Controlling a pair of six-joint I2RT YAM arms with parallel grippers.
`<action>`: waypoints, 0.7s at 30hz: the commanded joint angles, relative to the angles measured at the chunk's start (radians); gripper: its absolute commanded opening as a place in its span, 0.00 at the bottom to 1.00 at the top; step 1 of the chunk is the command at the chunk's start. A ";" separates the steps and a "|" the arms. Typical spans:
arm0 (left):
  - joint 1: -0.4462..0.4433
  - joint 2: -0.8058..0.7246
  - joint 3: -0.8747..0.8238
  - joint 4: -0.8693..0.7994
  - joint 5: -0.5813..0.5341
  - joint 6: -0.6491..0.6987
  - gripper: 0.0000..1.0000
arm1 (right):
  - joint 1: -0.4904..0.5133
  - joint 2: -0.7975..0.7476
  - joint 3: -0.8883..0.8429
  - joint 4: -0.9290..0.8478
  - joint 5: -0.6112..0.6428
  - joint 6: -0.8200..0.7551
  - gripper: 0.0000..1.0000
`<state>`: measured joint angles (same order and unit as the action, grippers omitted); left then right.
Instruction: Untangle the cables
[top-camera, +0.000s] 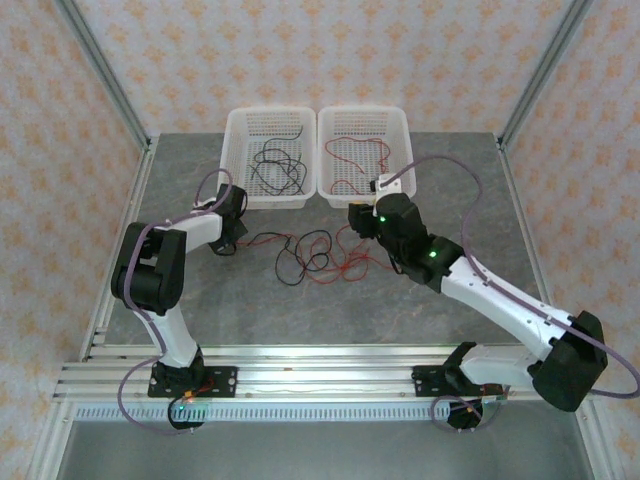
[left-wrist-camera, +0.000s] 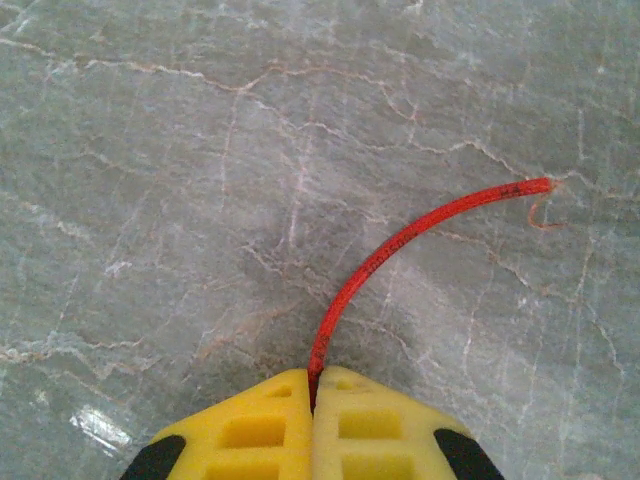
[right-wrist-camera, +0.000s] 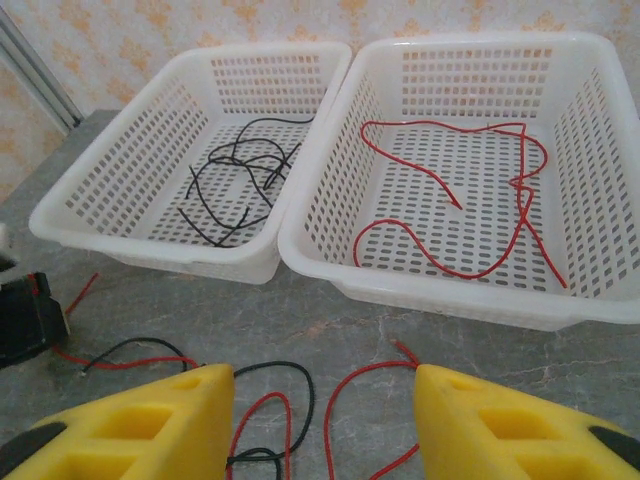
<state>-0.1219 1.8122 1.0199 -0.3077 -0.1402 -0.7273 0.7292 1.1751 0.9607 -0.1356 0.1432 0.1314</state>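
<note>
A tangle of thin red and black cables (top-camera: 312, 256) lies on the grey table between the two arms. My left gripper (top-camera: 234, 240) sits at the tangle's left end, low over the table. In the left wrist view its yellow jaws (left-wrist-camera: 312, 386) are shut on one red cable (left-wrist-camera: 400, 240), which arcs away to a frayed end. My right gripper (top-camera: 362, 222) hovers at the right side of the tangle. It stands open (right-wrist-camera: 322, 380) above loops of red cable (right-wrist-camera: 345, 400) and black cable (right-wrist-camera: 300, 385), holding nothing.
Two white perforated baskets stand side by side at the back. The left basket (top-camera: 268, 204) (right-wrist-camera: 150, 256) holds black wires (right-wrist-camera: 240, 175). The right basket (top-camera: 392, 186) (right-wrist-camera: 450, 302) holds red wires (right-wrist-camera: 480, 200). Metal frame posts edge the table.
</note>
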 joint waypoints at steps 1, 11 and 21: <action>0.019 0.013 -0.050 0.023 -0.047 -0.008 0.00 | -0.007 -0.033 -0.013 0.021 0.024 0.033 0.50; -0.007 -0.244 -0.085 -0.026 -0.041 -0.006 0.00 | -0.007 -0.073 -0.043 -0.003 0.006 0.140 0.50; -0.114 -0.490 -0.017 -0.143 -0.046 0.016 0.00 | -0.007 -0.045 -0.118 0.046 -0.119 0.427 0.50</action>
<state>-0.2119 1.3823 0.9722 -0.3759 -0.1654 -0.7311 0.7273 1.1229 0.8742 -0.1253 0.0814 0.4332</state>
